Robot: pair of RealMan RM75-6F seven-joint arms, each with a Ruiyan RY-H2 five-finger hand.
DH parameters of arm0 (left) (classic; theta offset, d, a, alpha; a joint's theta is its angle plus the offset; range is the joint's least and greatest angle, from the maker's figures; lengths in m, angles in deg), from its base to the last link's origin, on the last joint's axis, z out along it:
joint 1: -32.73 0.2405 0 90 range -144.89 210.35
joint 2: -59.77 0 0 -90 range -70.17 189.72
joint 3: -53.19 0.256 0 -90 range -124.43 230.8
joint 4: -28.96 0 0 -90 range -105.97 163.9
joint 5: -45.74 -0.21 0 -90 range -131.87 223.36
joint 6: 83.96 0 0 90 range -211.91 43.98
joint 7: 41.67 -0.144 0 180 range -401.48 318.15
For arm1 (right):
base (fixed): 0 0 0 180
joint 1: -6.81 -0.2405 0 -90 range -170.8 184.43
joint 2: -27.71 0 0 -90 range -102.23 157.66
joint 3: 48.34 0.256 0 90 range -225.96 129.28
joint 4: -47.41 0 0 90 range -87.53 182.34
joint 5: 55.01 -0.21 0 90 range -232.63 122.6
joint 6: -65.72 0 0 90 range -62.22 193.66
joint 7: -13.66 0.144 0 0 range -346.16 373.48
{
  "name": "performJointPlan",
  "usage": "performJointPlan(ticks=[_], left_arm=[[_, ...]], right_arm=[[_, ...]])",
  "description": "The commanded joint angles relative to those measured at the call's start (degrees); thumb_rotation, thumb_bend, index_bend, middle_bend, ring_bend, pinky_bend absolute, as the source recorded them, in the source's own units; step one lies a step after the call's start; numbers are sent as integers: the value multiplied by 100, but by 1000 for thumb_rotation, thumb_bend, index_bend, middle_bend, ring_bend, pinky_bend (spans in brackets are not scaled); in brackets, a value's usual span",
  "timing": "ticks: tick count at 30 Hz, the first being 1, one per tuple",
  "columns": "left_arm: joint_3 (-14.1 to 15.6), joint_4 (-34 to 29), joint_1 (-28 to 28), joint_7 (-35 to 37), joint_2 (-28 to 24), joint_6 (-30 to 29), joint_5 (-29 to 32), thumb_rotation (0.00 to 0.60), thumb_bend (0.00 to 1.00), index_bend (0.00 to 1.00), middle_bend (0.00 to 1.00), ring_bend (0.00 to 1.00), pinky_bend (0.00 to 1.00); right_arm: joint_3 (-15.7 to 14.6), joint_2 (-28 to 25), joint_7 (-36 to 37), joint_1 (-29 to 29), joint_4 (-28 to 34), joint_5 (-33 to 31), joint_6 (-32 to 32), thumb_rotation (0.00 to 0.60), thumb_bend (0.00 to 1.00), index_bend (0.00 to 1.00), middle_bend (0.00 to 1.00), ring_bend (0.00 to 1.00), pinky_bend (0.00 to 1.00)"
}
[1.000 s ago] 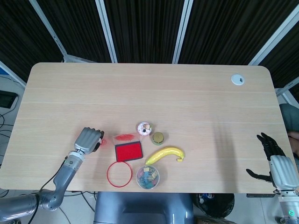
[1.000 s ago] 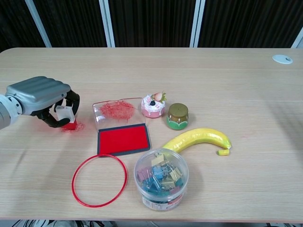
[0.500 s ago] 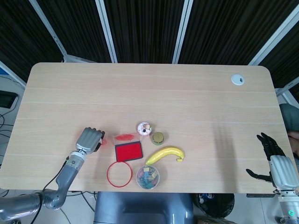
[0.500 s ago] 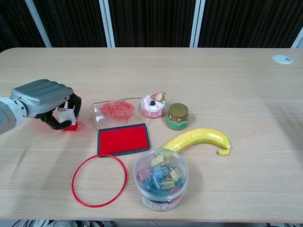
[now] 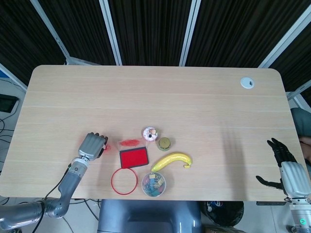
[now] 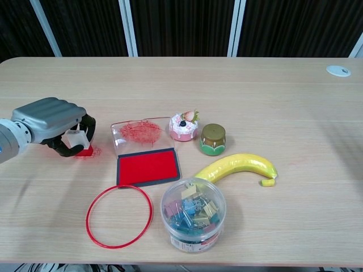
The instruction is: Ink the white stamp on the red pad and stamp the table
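Now the left hand point(image 6: 52, 120) grips the stamp point(image 6: 75, 139) down on the table point(image 6: 238, 85) left of the pad point(image 6: 148, 166) — seemingly touching — so any sideways drag would smear the print.

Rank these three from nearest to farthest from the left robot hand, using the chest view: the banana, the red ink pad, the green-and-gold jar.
From the left robot hand:
1. Red ink pad, just to its right.
2. Green-and-gold jar, mid-table.
3. Banana, farthest right.
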Motion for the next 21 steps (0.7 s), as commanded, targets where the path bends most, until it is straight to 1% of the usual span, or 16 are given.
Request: performJointPlan(ticks=[1,6,8,11,15,18,21], left_arm=[[-5,-14,1,-48,-6,5,50,600,378,394,417,360,450],[-11,-43,-8,-132,-13,22,134,600,375,359,375,329,423],[-11,-56,-10,-155,-18,20,151,600,367,346,340,315,409],[-13,-74,-13,-187,-31,15,177,600,342,300,270,278,373],[-26,-124,-12,-253,-71,-16,233,600,259,164,127,159,248],[-51,-246,12,-254,-169,-83,258,600,194,83,44,84,160],[-71,-485,86,-232,-339,-241,265,600,161,44,4,48,116]], right_arm=[[1,1,-2,0,1,1,2,600,125,0,0,0,175],[2,2,-5,2,3,1,7,600,126,0,0,0,175],[1,1,-6,2,3,1,4,600,127,0,0,0,175],[1,0,-6,2,4,0,3,600,127,0,0,0,175],[1,-3,-5,3,6,1,5,600,127,0,0,0,175],[0,-5,-8,3,7,2,5,600,127,0,0,0,175],[1,-4,-12,3,3,4,7,600,127,0,0,0,175]])
